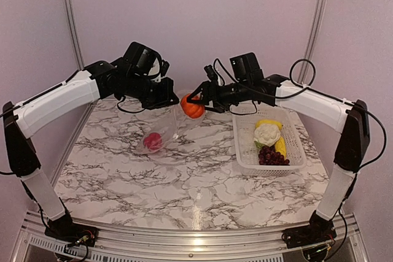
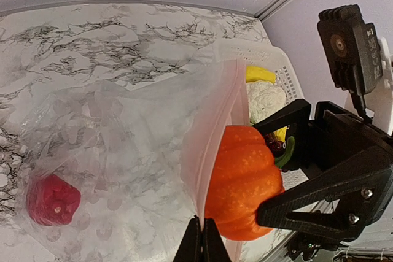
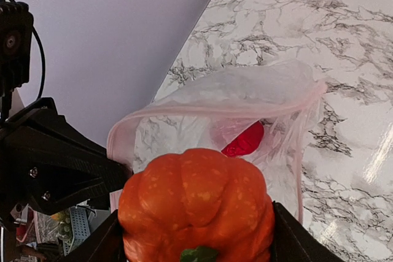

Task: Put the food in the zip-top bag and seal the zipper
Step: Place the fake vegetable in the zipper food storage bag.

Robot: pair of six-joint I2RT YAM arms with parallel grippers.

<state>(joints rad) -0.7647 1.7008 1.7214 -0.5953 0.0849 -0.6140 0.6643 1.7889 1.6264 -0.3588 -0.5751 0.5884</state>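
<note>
The clear zip-top bag [image 1: 161,134] hangs open above the marble table, with the red pepper [image 1: 153,142] inside at its bottom. My left gripper [image 2: 201,246] is shut on the bag's pink zipper strip [image 2: 215,127] and holds the mouth up. My right gripper [image 1: 198,99] is shut on the orange round fruit [image 1: 191,106], a ribbed pumpkin shape, right at the bag's open mouth [image 3: 209,111]. In the right wrist view the fruit [image 3: 196,210] fills the jaws and the pepper [image 3: 244,140] shows through the bag. Cauliflower [image 1: 266,134], a yellow piece [image 1: 269,123] and grapes [image 1: 272,156] lie in the basket.
A white lattice basket [image 1: 293,134] stands at the right of the marble table, near my right arm. Metal frame posts stand at the back corners against pink walls. The two grippers are close together above the table's back middle.
</note>
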